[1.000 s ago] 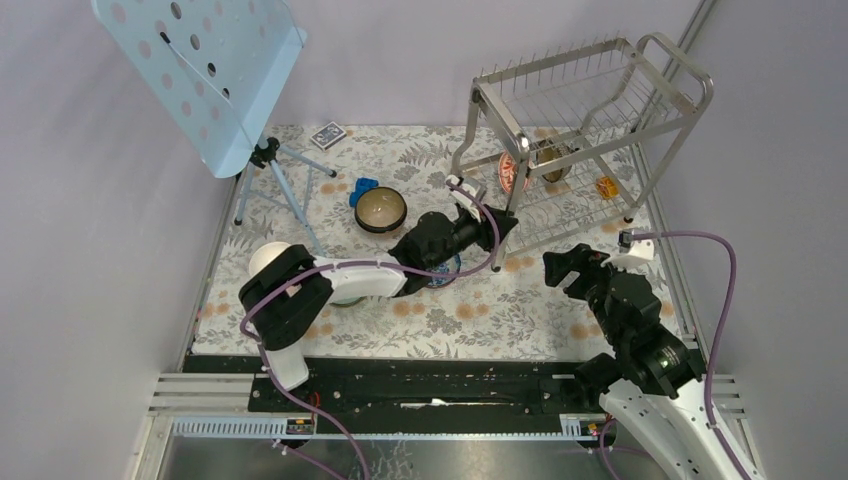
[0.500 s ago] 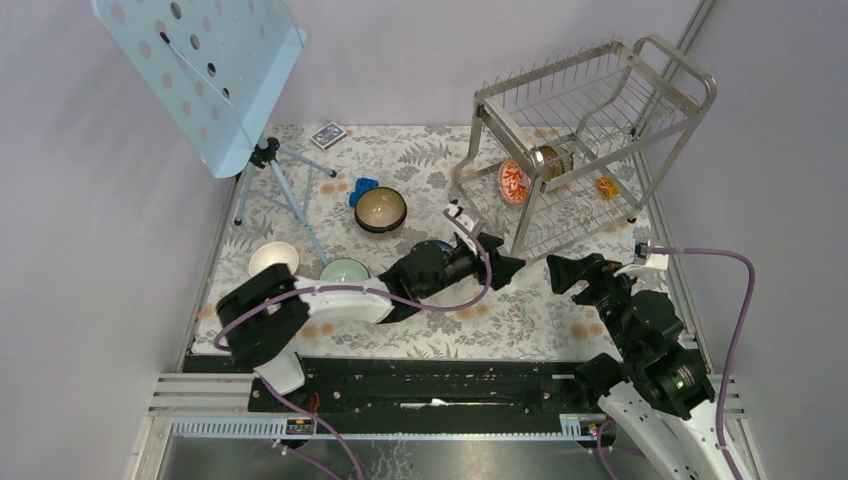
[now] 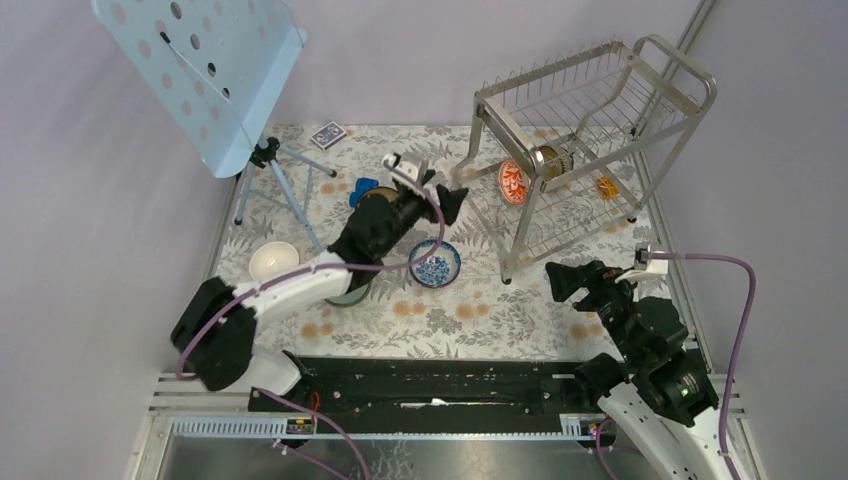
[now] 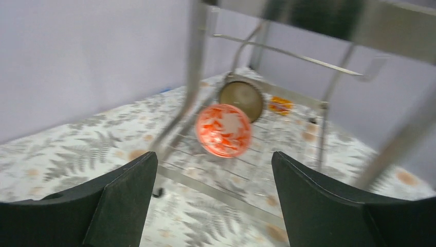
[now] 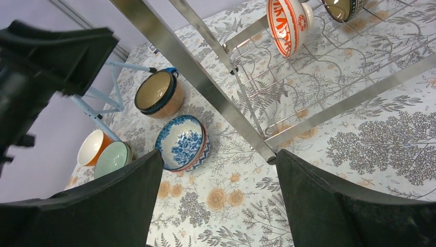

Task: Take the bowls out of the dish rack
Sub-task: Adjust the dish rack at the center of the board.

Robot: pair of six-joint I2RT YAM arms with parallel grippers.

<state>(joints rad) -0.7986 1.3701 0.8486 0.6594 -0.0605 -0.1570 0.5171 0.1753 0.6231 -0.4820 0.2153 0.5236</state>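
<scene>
The steel dish rack stands at the back right. On its lower tier an orange-red patterned bowl stands on edge, with a dark bowl behind it. A blue-and-white bowl sits on the table. A white bowl, a pale green one and a brown, tan-lined one are further left. My left gripper hangs open and empty, left of the rack, facing the orange-red bowl. My right gripper is open and empty near the rack's front leg.
A pale blue perforated music stand on a tripod fills the back left. A card deck and a small blue object lie on the flowered tablecloth. A small orange item sits in the rack. Walls close in on both sides.
My left gripper opened and swung back and left, leaving the blue-and-white bowl on the table. The rack shifted slightly. My right arm drew a little nearer.
</scene>
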